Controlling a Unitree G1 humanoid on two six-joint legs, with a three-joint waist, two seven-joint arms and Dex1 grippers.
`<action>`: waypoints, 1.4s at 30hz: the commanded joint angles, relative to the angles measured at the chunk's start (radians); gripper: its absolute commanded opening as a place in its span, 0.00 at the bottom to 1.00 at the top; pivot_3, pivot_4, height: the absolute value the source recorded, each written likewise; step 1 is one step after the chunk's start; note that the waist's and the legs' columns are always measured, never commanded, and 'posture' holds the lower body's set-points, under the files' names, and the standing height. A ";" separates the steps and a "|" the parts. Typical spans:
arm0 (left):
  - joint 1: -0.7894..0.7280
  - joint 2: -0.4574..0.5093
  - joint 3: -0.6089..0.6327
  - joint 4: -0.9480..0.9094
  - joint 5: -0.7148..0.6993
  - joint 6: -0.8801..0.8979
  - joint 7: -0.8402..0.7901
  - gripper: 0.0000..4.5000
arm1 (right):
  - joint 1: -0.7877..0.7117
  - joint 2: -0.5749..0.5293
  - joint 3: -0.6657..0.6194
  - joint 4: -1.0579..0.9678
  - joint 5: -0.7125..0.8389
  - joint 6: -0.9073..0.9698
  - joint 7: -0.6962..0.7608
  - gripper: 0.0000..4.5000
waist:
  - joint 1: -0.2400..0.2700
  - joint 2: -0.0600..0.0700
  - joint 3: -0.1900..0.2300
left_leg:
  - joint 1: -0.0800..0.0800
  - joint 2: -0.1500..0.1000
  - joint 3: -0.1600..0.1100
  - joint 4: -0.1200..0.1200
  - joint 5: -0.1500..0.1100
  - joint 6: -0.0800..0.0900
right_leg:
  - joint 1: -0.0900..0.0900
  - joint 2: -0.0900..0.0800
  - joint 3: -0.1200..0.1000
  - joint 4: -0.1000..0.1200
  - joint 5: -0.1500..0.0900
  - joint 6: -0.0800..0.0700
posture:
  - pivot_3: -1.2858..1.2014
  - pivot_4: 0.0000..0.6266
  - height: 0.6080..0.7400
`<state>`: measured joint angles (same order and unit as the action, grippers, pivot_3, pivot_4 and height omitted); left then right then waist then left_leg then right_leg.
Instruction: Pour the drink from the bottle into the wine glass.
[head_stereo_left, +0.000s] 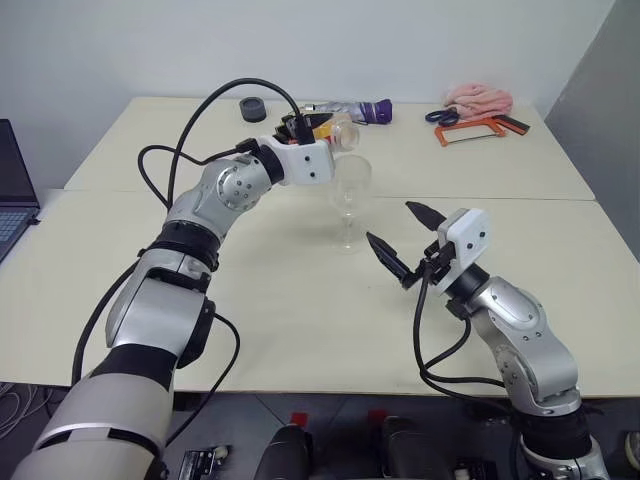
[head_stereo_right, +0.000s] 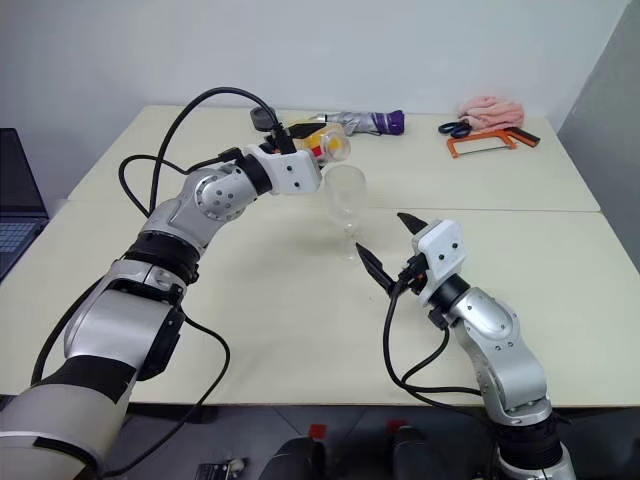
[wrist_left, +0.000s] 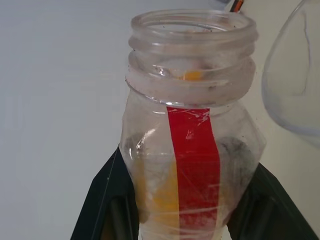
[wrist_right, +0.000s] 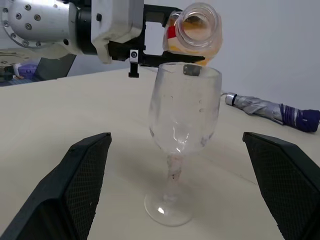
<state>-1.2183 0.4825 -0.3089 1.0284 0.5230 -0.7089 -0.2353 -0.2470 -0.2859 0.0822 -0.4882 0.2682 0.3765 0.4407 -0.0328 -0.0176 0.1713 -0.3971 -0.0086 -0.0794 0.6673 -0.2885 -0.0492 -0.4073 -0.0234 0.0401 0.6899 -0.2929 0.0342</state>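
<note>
The left gripper (head_stereo_left: 322, 128) is clamping the bottle (wrist_right: 194, 31) between its two black fingers (wrist_left: 102, 200), which are pressing on either side of the lower body. The bottle is lying tipped close to level, uncapped, with its open mouth sitting just above the rim of the wine glass (wrist_right: 180, 130) at the side nearer the left arm — whether mouth and rim are touching cannot be told. The drink (wrist_right: 192, 25), an orange-yellow liquid, is pooling along the lower side of the bottle and reaching toward the neck; no stream is showing between mouth and glass, and the bowl is looking empty. The red label strip (wrist_left: 195, 160) is running down the bottle wall facing the left wrist camera. The wine glass is standing upright on its round foot on the pale table (head_stereo_left: 300, 320), near the seam between the two tabletops. The right gripper (head_stereo_left: 403, 240) is hovering beside the glass on the robot's near side, fingers spread wide and holding nothing, apart from the stem. Along the far edge of the table are lying a folded umbrella (wrist_right: 272, 111), a roll of black tape (head_stereo_left: 253, 108), a pink cloth (head_stereo_left: 480, 99), scissors (head_stereo_left: 441, 116) and an orange-framed hacksaw (head_stereo_left: 470, 131).
</note>
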 joint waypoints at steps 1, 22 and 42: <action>-0.053 0.016 0.004 -0.008 0.007 -0.024 0.042 0.38 | 0.002 0.007 0.007 -0.050 0.034 -0.040 0.028 1.00 | 0.000 0.000 0.000 | 0.000 0.000 0.000 0.000 0.000 0.000 | 0.000 0.000 0.000 0.000 0.000 0.000 | 0.52 0.24 1.00; -0.122 0.031 -0.066 0.045 0.122 -0.037 0.170 0.38 | 0.010 -0.015 0.023 -0.051 0.025 -0.030 0.033 1.00 | 0.000 0.000 0.000 | 0.000 0.000 0.000 0.003 0.000 0.000 | 0.000 0.000 0.000 0.003 0.000 0.000 | 0.52 0.24 1.00; -0.158 0.047 -0.099 0.065 0.188 -0.016 0.249 0.38 | 0.007 -0.019 0.035 -0.045 0.001 -0.043 0.030 1.00 | 0.000 0.000 0.000 | -0.001 0.000 0.000 0.010 -0.001 0.002 | 0.000 0.000 0.000 0.008 0.000 0.000 | 0.52 0.24 1.00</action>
<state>-1.3288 0.5100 -0.4085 1.1070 0.7130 -0.7263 -0.0142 -0.2354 -0.3033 0.1199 -0.4884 0.2734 0.3574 0.4733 -0.0327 -0.0176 0.1713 -0.3983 -0.0090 -0.0789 0.6769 -0.2895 -0.0475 -0.4075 -0.0231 0.0398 0.6979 -0.2929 0.0342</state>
